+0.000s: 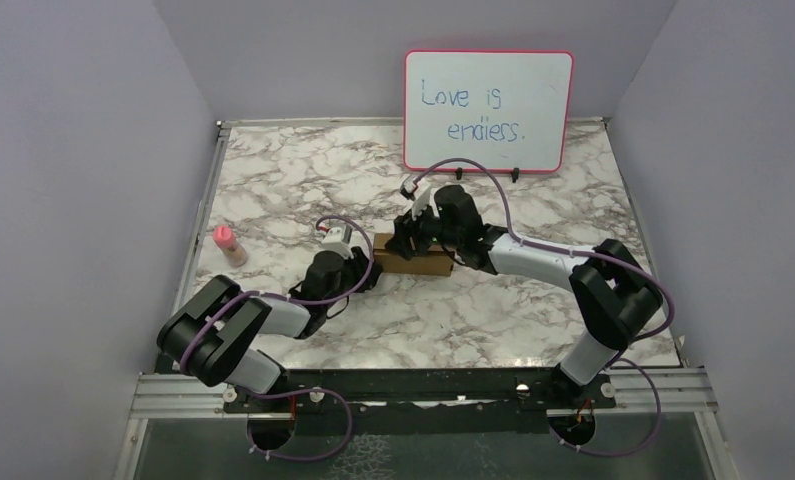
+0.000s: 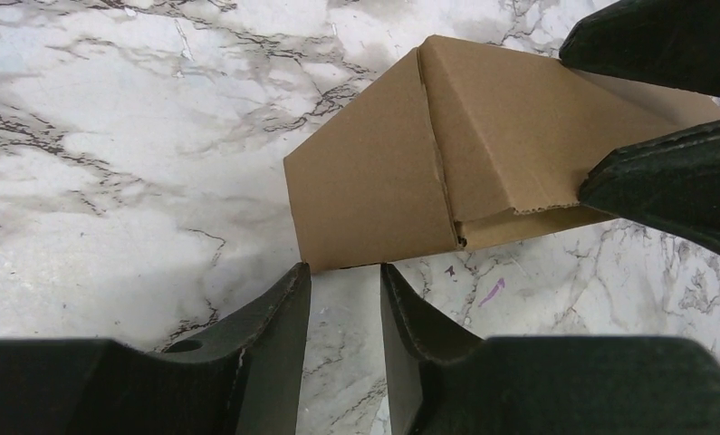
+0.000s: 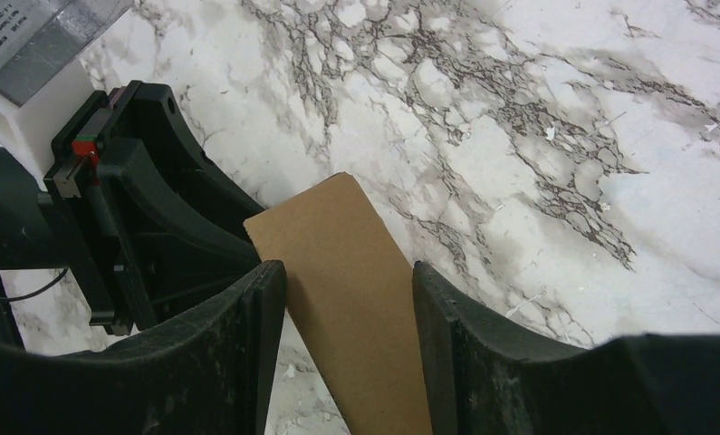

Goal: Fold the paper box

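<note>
The paper box (image 1: 423,264) is a partly folded brown cardboard shape lying on the marble table (image 1: 473,310) at mid-table. In the left wrist view the paper box (image 2: 374,181) shows a creased panel and a raised flap. My left gripper (image 2: 345,272) is open, its tips at the box's near edge with only marble between them. From the right, my right gripper (image 3: 349,272) spans a cardboard panel (image 3: 347,272) that fills the gap between its tips. Its fingers (image 2: 673,181) are opening around the box.
A pink-framed whiteboard (image 1: 488,110) stands at the back of the table. A small pink-capped bottle (image 1: 228,245) stands at the left. The left arm's gripper body (image 3: 139,217) sits close beside the right fingers. Purple walls close in both sides.
</note>
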Robot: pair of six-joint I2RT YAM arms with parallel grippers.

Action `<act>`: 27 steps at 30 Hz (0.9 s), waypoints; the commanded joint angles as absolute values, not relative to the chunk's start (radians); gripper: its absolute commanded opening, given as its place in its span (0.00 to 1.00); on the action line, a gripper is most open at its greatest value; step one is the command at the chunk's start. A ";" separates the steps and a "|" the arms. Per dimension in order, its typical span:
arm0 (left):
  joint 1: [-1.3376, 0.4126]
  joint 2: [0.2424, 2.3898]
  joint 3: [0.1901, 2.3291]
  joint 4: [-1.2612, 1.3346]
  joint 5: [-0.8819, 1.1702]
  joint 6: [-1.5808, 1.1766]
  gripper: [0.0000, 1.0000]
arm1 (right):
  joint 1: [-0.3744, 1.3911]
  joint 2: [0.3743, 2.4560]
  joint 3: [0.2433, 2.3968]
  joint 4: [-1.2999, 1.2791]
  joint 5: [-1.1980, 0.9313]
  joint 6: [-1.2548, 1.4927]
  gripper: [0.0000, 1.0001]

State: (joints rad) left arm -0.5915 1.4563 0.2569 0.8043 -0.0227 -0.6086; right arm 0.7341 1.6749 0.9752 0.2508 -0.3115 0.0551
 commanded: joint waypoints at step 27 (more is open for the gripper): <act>-0.592 1.453 0.276 0.834 -0.057 -0.598 0.35 | 0.741 1.882 0.917 0.540 -0.374 0.047 0.71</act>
State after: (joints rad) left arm -0.5911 1.4563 0.2569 0.8055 -0.0357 -0.6056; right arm 0.7341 1.8351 1.0027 0.5179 -0.3431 0.1017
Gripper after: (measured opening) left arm 0.350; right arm 0.710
